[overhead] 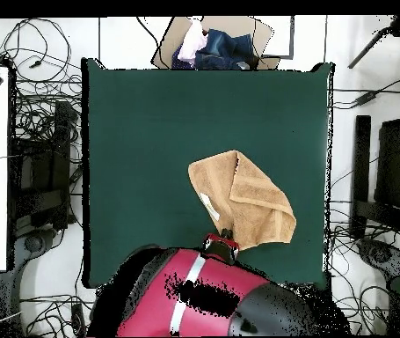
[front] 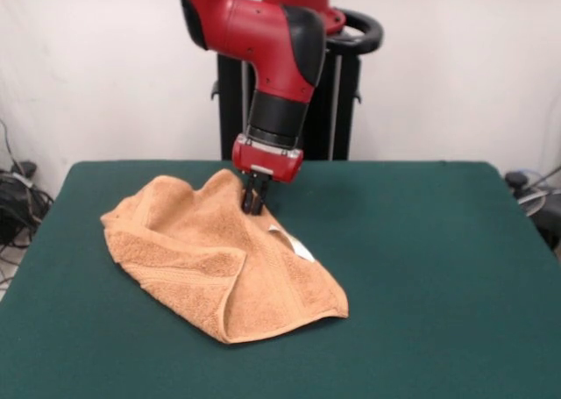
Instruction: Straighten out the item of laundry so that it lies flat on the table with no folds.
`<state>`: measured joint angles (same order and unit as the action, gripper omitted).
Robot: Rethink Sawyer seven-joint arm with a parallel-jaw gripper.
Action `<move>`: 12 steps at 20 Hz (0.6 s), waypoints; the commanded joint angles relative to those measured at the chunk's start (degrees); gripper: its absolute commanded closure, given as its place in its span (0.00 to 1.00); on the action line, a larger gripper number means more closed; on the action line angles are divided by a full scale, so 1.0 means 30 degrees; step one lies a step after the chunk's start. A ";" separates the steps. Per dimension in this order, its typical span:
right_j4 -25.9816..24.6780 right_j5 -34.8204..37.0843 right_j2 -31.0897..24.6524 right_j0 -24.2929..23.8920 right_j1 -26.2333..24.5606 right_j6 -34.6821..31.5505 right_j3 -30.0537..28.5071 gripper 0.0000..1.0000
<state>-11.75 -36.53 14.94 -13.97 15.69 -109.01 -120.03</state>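
Note:
The orange-tan towel [front: 219, 259] lies crumpled on the dark green table [front: 421, 267], with one part folded over itself. Its small white tag [front: 293, 244] shows near the right side. It also shows in the overhead view [overhead: 241, 200], its right half doubled over. My gripper [front: 252, 204] points down at a slant at the towel's edge nearest me, with its fingertips in the cloth, which rises to a small peak there. The fingers look pinched on the fabric. In the overhead view the gripper [overhead: 225, 236] sits at the towel's edge nearest my base.
A cardboard box with dark and pale clothes [overhead: 214, 44] stands beyond the table's far edge in the overhead view. Cables [overhead: 27, 106] and equipment lie on the floor at both sides. My black pedestal [front: 289, 101] stands behind the table.

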 commanded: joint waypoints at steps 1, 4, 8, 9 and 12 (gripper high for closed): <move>0.0832 0.3128 -0.5030 0.0037 -0.0787 -0.4416 0.0729 1.00; 0.1618 0.3270 -0.5152 0.0592 -0.0624 -0.4691 0.0582 1.00; 0.2754 0.3631 -0.5358 0.1352 -0.0577 -0.5087 0.0485 1.00; 0.3057 0.3737 -0.5417 0.1536 -0.0488 -0.5197 0.0401 1.00; 0.3644 0.4165 -0.5759 0.1758 -0.0058 -0.5395 0.0114 1.00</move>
<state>-6.82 -30.68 12.77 -12.54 18.10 -109.01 -120.50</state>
